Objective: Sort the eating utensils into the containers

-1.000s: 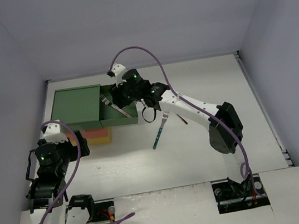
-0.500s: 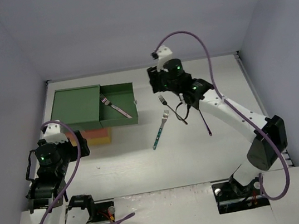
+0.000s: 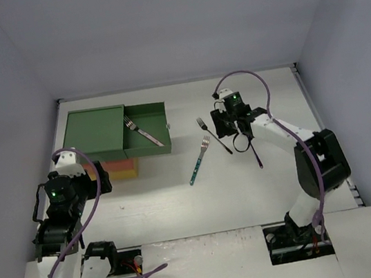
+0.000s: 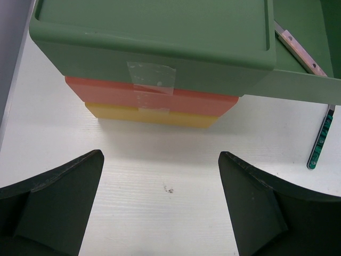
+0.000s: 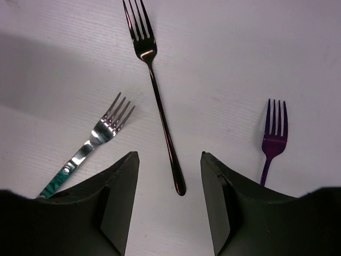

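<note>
— Jaws on the right gripper point(image 5: 169, 160)?
— Parted to a middling gap, gripping nothing. Pointed slantwise down at the table point(image 3: 181, 202), with the handle end of a dark coppery fork point(image 5: 160, 112) lying in the gap between the fingertips. Touching it or not: cannot tell.
— Around that fork?
— Flanked by a teal-handled fork point(image 5: 90, 146) on one side and a purple fork point(image 5: 273, 141) on the other. All three flat on the table, apart from one another.
— Right arm's pose?
— Elbow raised near the table's right edge, forearm reaching back toward the middle, wrist bent down over the forks.
— Jaws on the left gripper point(image 4: 160, 160)?
— Spread wide, holding nothing, hanging above bare table just beside the drawer unit point(image 4: 154, 26).
— Left arm?
— Folded up close over its base at the near left, wrist aimed at the unit's side.
— Containers?
— Stacked at the far left: green on top, orange-red drawer point(image 4: 149, 98) below, yellow drawer point(image 4: 154, 114) at the bottom, clear tape point(image 4: 152, 77) stuck across the stacked faces. Top green drawer point(image 3: 148, 148) pulled out to the right, one pinkish fork point(image 3: 144, 132) lying slantwise inside.
</note>
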You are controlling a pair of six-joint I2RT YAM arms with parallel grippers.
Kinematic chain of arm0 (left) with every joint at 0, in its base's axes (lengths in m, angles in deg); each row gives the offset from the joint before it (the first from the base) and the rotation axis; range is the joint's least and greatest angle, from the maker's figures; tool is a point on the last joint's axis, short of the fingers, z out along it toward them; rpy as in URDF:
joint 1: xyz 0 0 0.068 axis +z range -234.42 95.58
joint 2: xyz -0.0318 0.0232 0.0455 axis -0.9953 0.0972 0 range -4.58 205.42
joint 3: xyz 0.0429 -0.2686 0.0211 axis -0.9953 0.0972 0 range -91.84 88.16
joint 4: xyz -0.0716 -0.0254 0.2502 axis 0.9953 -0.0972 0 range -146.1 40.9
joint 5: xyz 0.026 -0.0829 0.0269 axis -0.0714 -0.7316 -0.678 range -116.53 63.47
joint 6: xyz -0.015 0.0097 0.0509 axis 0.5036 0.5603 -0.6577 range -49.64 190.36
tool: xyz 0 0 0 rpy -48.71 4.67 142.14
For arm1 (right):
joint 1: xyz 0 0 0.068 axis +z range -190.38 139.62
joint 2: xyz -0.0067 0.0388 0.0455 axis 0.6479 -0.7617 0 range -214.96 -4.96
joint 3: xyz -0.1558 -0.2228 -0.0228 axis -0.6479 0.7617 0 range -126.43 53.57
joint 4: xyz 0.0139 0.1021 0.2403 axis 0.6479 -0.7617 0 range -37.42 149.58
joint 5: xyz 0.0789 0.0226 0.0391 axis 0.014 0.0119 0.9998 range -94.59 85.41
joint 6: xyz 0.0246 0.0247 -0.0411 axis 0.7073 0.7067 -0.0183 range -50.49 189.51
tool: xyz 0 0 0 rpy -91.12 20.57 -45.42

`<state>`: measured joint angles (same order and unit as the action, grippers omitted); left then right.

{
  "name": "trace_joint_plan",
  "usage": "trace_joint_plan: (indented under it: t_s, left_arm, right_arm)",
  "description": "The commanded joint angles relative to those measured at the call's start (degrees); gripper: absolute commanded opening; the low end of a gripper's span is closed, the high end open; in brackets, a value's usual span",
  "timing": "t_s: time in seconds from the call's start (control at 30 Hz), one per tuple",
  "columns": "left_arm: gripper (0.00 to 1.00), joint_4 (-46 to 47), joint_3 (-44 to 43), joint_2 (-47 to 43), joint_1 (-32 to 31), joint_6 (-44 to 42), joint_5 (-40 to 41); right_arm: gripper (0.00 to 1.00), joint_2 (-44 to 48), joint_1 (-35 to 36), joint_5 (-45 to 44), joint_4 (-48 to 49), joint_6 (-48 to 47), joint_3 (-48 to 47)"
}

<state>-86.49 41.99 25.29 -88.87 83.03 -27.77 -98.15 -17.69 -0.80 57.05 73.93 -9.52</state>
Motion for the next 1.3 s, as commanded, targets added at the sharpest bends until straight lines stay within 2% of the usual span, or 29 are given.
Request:
trace_joint_plan:
  t_s: [0.0, 0.57, 0.9, 1.07, 1.17, 1.27]
  left_arm:
    - [0.87, 3.72, -0.41, 1.47, -0.34, 0.52, -0.35]
    - [0.87, 3.72, -0.48, 1.69, -0.56, 0.52, -0.44]
    - [0.87, 3.67, -0.41, 1.78, -0.62, 0.52, -0.35]
    - [0.87, 3.72, -0.41, 1.78, -0.65, 0.52, -0.35]
    - [0.87, 3.72, -0.41, 1.93, -0.65, 0.52, -0.42]
    - [0.87, 3.70, -0.41, 1.95, -0.65, 0.52, -0.46]
  right_arm:
    - [0.47, -3.88, -0.32, 3.18, 0.68, -1.43, -1.10]
    - [0.43, -17.33, -0.26, 2.52, 0.05, -2.08, -7.01]
    - [0.33, -24.65, 0.07, 3.32, -0.08, -0.45, -13.45]
    - [0.22, -26.21, -0.20, 3.54, -0.33, -0.44, -14.86]
    - [0.06, -26.11, -0.50, 3.60, -0.54, -0.70, -14.79]
    - [0.01, -24.95, -0.74, 2.76, -0.64, -1.25, -14.05]
